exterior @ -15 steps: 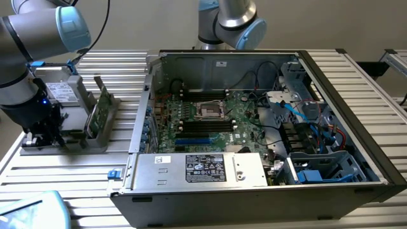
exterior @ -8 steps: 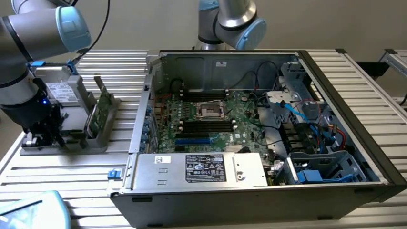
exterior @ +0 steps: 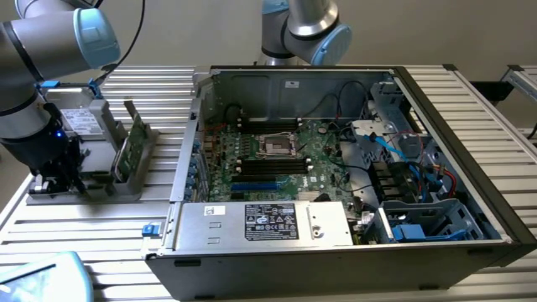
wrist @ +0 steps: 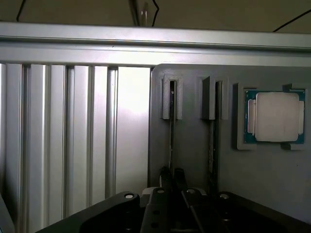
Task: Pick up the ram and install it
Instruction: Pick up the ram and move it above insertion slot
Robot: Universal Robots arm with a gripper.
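Alongside the ram [wrist: 171, 131], a processor chip [wrist: 274, 116] lies.

We've got an open PC case [exterior: 277, 88] lying on the slatted table [exterior: 92, 226], with its motherboard [exterior: 323, 135] exposed and the CPU socket [exterior: 277, 145] mid-board. The power supply [exterior: 268, 223] runs along the near edge, with blue cables [exterior: 403, 150] toward the exterior view's right. Up close, a CPU [wrist: 274, 116] sits in a grey holder [wrist: 262, 179].

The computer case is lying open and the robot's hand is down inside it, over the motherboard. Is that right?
Not quite. The computer case is lying open, but the hand is down outside it, at the gray holder on the table, to the exterior view's left of the case. The exterior view shows this.
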